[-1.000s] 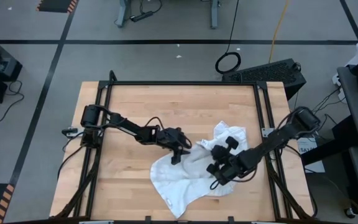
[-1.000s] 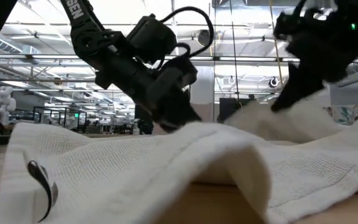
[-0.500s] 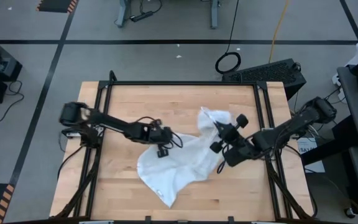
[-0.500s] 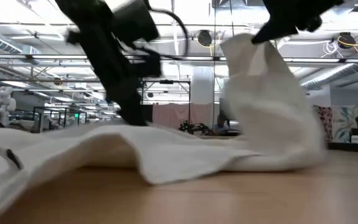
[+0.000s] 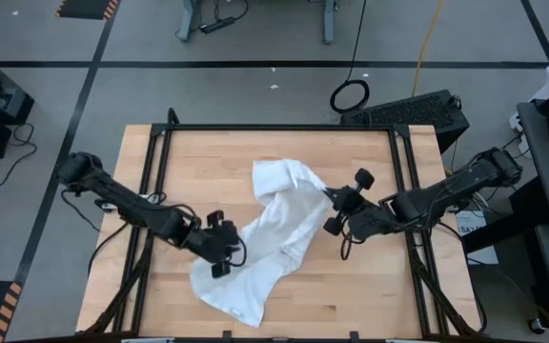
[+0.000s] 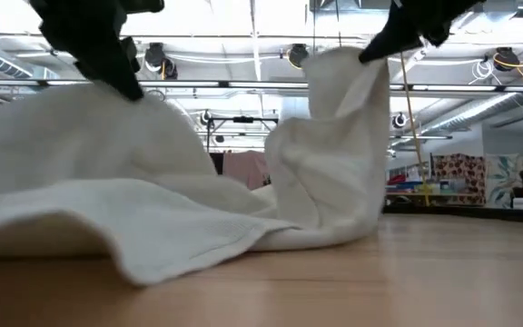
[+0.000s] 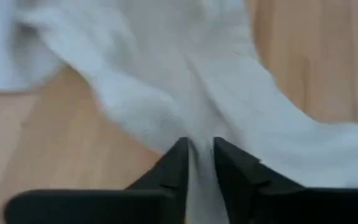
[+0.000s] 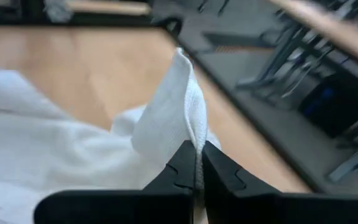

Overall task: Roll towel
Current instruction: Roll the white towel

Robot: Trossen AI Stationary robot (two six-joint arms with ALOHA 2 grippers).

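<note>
Wooden tabletop [image 5: 198, 162] carries the crumpled towel [image 5: 265, 238] at centre. Both grippers, left [image 5: 225, 250] and right [image 5: 330, 202], pinch its edges, the cloth sagging between them; flattening likely precedes rolling.

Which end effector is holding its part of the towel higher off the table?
The right end effector: it pinches a towel edge that hangs down to the table, while the left end effector grips a lower hump.
</note>
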